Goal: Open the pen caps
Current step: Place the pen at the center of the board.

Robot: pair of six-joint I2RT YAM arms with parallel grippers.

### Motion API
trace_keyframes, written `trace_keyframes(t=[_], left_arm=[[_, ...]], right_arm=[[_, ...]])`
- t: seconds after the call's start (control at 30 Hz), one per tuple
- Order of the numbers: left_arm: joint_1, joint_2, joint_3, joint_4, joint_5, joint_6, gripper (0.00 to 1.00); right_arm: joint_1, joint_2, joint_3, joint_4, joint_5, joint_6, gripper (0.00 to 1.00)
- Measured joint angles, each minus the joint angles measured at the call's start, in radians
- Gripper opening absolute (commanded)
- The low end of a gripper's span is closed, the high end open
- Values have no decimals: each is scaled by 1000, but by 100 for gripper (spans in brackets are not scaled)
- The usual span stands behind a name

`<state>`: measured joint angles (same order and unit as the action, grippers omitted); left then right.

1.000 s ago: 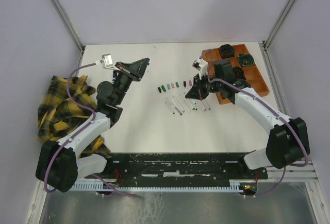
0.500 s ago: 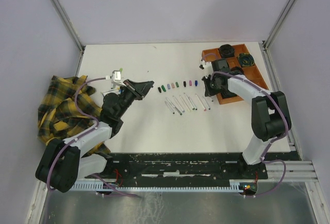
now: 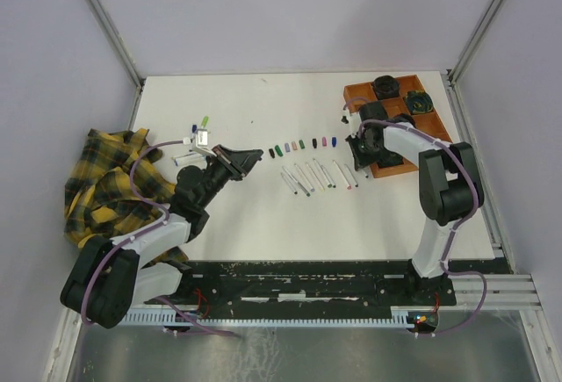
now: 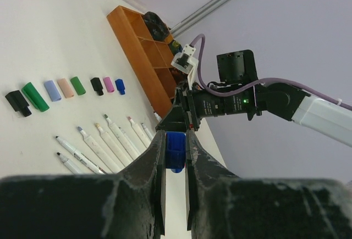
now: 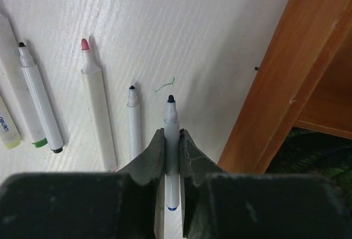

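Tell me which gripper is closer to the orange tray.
Right. The right gripper, closed on a pen barrel, sits beside the orange tray; the left gripper, holding a blue cap, is across the table, beyond the cap row.

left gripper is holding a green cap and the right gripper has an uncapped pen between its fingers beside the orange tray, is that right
Not quite: the cap in the left gripper is blue, not green, as the left wrist view shows. The rest holds: the right gripper has an uncapped pen between its fingers beside the orange tray.
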<state>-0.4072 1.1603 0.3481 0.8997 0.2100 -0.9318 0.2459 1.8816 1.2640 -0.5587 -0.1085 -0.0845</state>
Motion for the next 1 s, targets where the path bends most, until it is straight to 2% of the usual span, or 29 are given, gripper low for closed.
trace_keyframes(t=[0.63,1.0], left_arm=[[-6,5,-9,19,28,-9,3],[-90,81,40,23,32,-8,3]], right_arm=[[-18,62,53,-72,-45,2,27],[-37,61,57,-89,-86,18,30]])
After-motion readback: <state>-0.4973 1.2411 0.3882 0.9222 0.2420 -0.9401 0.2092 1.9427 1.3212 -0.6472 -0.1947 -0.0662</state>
